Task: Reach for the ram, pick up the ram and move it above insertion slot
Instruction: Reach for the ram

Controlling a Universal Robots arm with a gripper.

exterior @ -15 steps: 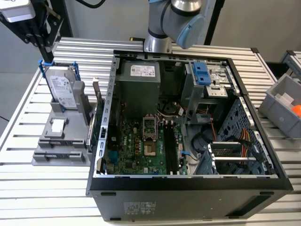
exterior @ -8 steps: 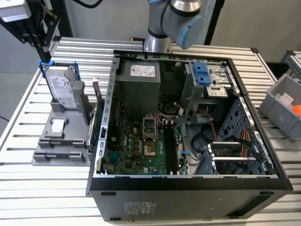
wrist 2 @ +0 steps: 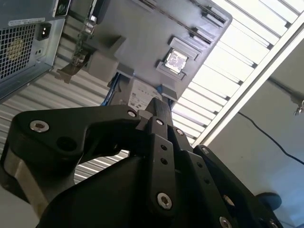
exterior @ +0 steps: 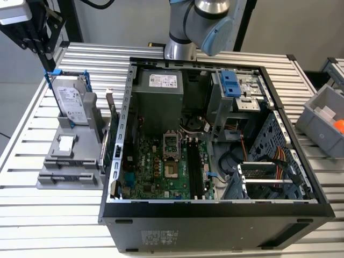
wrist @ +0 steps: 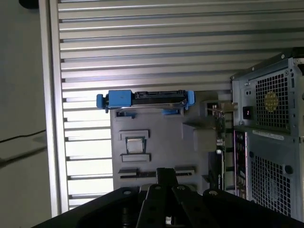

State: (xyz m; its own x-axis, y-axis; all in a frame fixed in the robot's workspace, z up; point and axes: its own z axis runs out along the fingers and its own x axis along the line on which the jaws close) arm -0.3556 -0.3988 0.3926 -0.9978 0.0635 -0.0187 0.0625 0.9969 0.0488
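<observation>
Hovering over the grey holder (exterior: 86, 156) at the bench's (exterior: 32, 215) left side, the gripper (wrist: 166, 172) has its jaws clenched on nothing. The ram (wrist: 137, 175) stands on edge in the holder's slot, untouched, its long axis parallel to the bench slats. The drive (exterior: 71, 99) carries a white label, too small to read. Rightward sit an open case (exterior: 215, 207) and a grey bin (exterior: 317, 115).

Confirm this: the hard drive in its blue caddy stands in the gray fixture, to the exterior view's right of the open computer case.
Wrong side. In the exterior view the hard drive in its blue caddy stands in the gray fixture to the exterior view's left of the open computer case.
</observation>
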